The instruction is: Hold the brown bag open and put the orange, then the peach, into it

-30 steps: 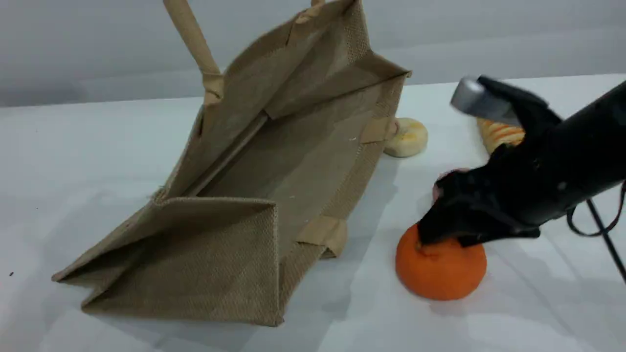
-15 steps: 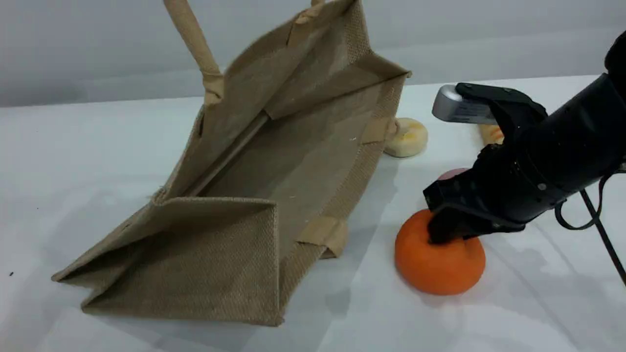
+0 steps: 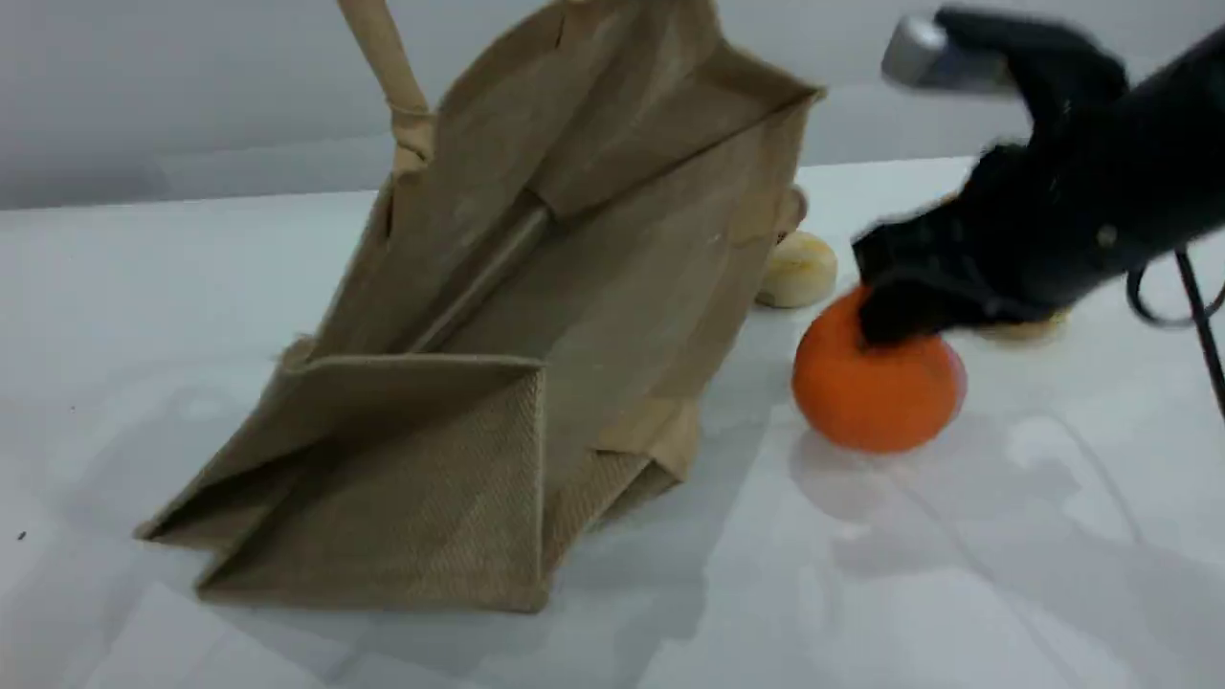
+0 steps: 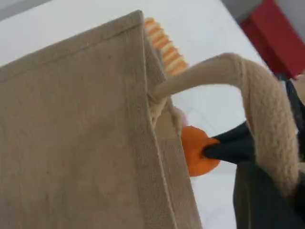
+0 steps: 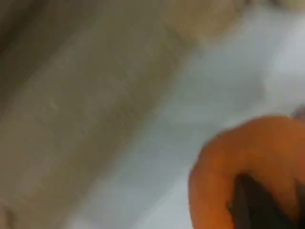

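Because the orange [image 3: 876, 392] goes in first, it is the fruit in the grip: the right gripper [image 3: 895, 316] has its jaws pinched nearly shut into the soft top of it, and it hangs clear of the table [image 3: 1005, 574] with its shadow below, just beside the open mouth of the bag [image 3: 498, 316]. A pinch from above leaves the underside free, which should let the fruit drop cleanly once it is over the opening.

That bag lies tipped on its side with the mouth facing the fruit, so the way in is short and sideways. One rope handle [image 4: 267, 109] is pulled up and taut; in the left wrist view it loops just above the left gripper [image 4: 281, 191], whose jaws are nearly shut, and I judge they clamp the handle to keep the mouth spread, though the contact itself is hidden.

The peach [image 4: 178, 116] shows only as a pale pink sliver past the bag's edge, on the table. A cream bun [image 3: 799, 268] and a striped bread loaf [image 4: 164, 45] lie behind, apart from the action.
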You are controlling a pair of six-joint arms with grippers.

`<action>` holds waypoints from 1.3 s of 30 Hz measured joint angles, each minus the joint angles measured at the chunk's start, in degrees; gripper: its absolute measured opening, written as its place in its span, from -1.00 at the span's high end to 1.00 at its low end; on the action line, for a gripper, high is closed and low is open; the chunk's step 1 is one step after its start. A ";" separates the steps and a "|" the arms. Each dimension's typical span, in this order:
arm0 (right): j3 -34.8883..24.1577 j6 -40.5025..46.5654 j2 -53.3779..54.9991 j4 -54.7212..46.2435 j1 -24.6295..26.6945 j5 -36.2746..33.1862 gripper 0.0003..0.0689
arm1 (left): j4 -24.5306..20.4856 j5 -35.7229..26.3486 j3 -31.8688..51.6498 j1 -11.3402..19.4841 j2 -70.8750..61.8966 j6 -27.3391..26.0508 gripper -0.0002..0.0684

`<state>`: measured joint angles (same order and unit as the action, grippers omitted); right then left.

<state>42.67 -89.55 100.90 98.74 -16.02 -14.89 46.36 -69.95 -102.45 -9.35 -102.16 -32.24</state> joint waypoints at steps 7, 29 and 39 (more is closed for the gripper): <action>0.00 6.90 -10.35 -6.71 0.00 1.75 0.89 | -1.12 0.17 1.94 0.00 1.16 -0.49 0.76; 0.06 9.68 -17.91 -5.51 -0.06 -8.62 0.89 | -1.43 -0.06 1.94 0.00 1.50 -0.49 0.76; 1.24 6.60 -13.12 -0.82 -0.96 -12.67 0.89 | -1.43 -0.06 1.94 0.00 1.50 -0.49 0.76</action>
<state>43.90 -82.95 87.79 97.92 -16.98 -27.56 44.93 -70.01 -100.51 -9.35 -100.67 -32.73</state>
